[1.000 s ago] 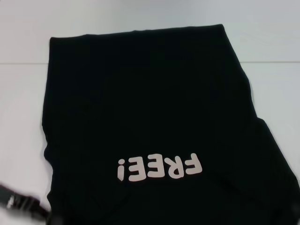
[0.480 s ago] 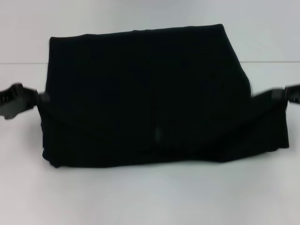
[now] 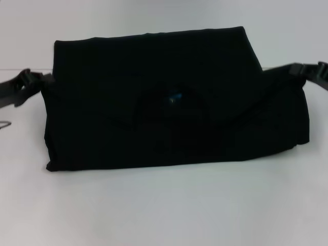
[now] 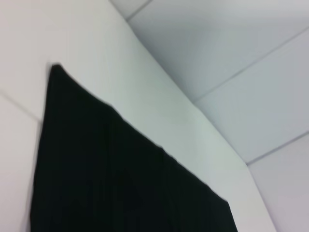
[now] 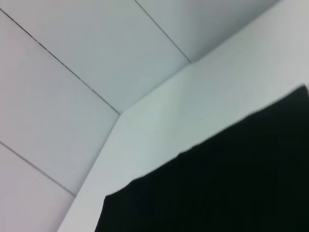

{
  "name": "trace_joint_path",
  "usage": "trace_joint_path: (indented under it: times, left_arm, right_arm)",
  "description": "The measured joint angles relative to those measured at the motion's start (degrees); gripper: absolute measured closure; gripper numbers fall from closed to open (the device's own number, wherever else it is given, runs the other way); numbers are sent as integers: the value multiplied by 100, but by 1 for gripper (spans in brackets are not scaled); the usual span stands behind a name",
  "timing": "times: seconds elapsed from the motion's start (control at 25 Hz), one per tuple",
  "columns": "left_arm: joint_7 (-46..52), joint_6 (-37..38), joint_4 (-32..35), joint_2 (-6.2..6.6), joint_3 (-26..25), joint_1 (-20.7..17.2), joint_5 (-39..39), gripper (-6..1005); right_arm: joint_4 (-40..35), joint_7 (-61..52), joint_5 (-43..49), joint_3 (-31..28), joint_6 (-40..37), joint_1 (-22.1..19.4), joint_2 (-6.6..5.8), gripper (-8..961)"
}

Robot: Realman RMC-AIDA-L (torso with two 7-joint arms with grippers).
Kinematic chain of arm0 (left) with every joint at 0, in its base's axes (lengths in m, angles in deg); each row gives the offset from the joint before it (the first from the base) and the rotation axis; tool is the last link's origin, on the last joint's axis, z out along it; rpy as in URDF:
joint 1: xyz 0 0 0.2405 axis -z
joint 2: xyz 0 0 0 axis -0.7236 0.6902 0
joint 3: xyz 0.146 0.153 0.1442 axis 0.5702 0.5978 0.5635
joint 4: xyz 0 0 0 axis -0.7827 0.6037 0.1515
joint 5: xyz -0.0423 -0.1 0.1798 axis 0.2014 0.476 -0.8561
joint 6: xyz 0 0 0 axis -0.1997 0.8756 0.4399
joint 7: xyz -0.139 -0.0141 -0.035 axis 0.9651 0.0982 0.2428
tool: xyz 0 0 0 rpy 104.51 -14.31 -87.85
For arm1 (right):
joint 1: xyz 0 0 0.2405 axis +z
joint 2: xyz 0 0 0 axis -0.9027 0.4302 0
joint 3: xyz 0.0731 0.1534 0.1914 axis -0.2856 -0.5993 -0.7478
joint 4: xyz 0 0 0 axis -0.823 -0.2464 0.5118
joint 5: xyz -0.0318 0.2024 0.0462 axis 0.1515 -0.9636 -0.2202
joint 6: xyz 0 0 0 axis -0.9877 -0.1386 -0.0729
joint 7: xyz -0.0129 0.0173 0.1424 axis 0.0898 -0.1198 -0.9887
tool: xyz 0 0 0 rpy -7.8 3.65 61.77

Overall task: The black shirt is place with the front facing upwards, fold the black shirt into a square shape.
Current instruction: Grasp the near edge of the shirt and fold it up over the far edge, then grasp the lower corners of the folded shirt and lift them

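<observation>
Black shirt (image 3: pixel 154 102): mid white tabletop (image 3: pixel 164 210), near half doubled over far half, wide black block; blue neck label (image 3: pixel 174 97) on top, lettering hidden.
Left tool (image 3: pixel 32 81): at shirt's left edge. Right tool (image 3: pixel 307 70): at right edge. Both appear clamped on cloth, not certain.
Risk: uneven release or snag drags top layer askew, edges mismatched.
Change vs half sec ago: both tools farther back; flap carried further, collar now exposed.

Black shirt (image 3: pixel 154 118) matt cloth (soft), table (image 3: pixel 164 210) seemingly smooth
</observation>
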Motion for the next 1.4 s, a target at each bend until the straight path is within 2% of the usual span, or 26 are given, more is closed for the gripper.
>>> trace_joint_path:
  times: [0.2, 0.36, 0.52, 0.64, 0.76, 0.84, 1.04, 1.16, 1.28, 1.32, 1.36, 1.4]
  left_arm:
    - [-246, -540, -31, -71, 17, 212, 101, 975]
    - [-517, -936, -67, -210, 30, 355, 104, 975]
    - [-778, -1602, -70, -445, 39, 469, 114, 975]
    - [-842, -2241, -71, -666, 55, 565, 135, 975]
    - [-1105, -2611, -71, -812, 87, 620, 215, 976]
    - [-1280, -2678, -78, -858, 91, 624, 303, 907]
    - [-1348, -2702, -137, -835, 91, 559, 371, 752]
    - [-1190, -2552, -141, -742, 93, 442, 361, 667]
    - [-757, -1822, -171, -489, 308, 217, 310, 595]
    - [-524, -1465, -214, -322, 552, 124, 308, 570]
    - [-524, -1465, -214, -322, 552, 124, 308, 546]
    - [-350, -1238, -261, -185, 785, 61, 300, 522]
  right_arm:
    - [42, 230, -77, 1, 554, 156, 48, 898]
    - [309, 445, -85, 85, 1249, 321, 113, 899]
    - [521, 791, -86, 164, 2205, 487, 298, 885]
    - [617, 1359, -97, 193, 2779, 626, 496, 871]
    - [663, 1934, -98, 213, 2964, 692, 621, 857]
    - [680, 2134, -99, 218, 2979, 693, 652, 848]
    - [669, 2122, -98, 213, 2712, 552, 604, 651]
    - [515, 2131, -153, 179, 2138, 361, 543, 533]
    - [344, 2391, -277, 204, 1174, 102, 444, 415]
    - [308, 2597, -276, 235, 726, 12, 408, 386]
    - [295, 2847, -263, 283, 360, -67, 371, 357]
    - [287, 3161, -245, 355, -72, -165, 333, 328]
